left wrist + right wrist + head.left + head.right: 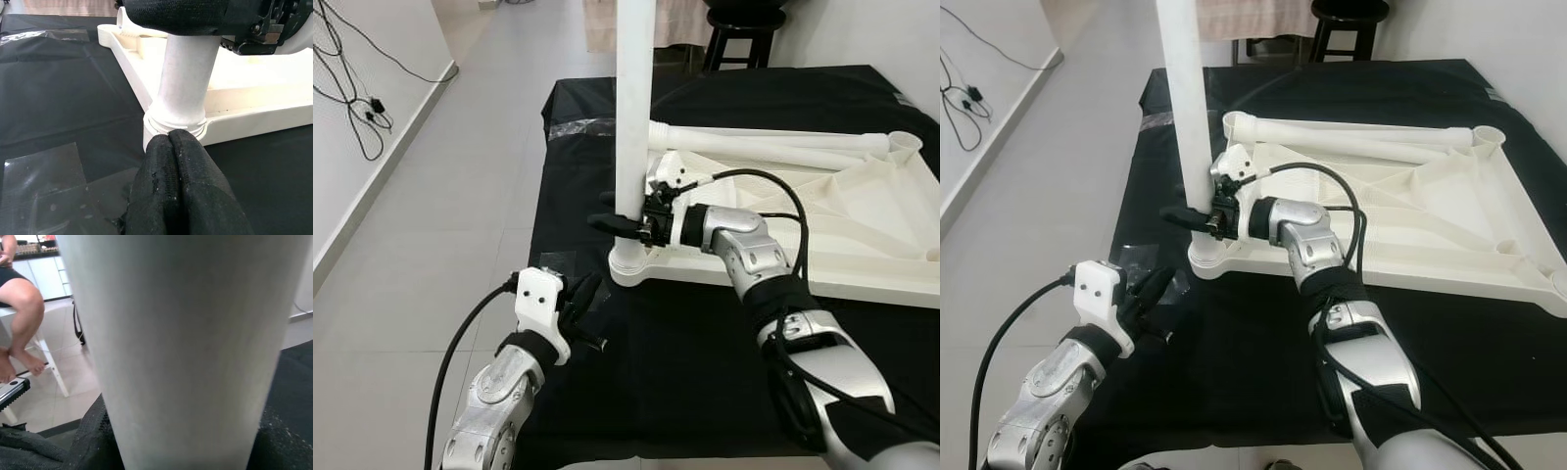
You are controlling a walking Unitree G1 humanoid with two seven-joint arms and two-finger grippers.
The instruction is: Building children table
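An upside-down white table top point(862, 225) lies on a black cloth. A white leg point(634, 98) stands upright in its near-left corner socket point(631, 264). My right gripper point(621, 211) is shut on this leg just above the socket; the right wrist view has the leg point(186, 347) close up between the black pads. My left gripper point(584, 294) is shut and holds nothing, low over the cloth in front of the socket; its fingertips point(171, 142) point at the leg's base point(176, 122), close to it. A second white leg point(764, 142) lies along the top's far edge.
A clear plastic sheet point(44, 181) lies on the cloth by the left gripper, and another piece point(578, 127) at the far-left corner. A dark stool point(741, 34) stands behind the work surface. Cables point(352, 98) hang on the left wall. A seated person's legs point(22, 308) are in the background.
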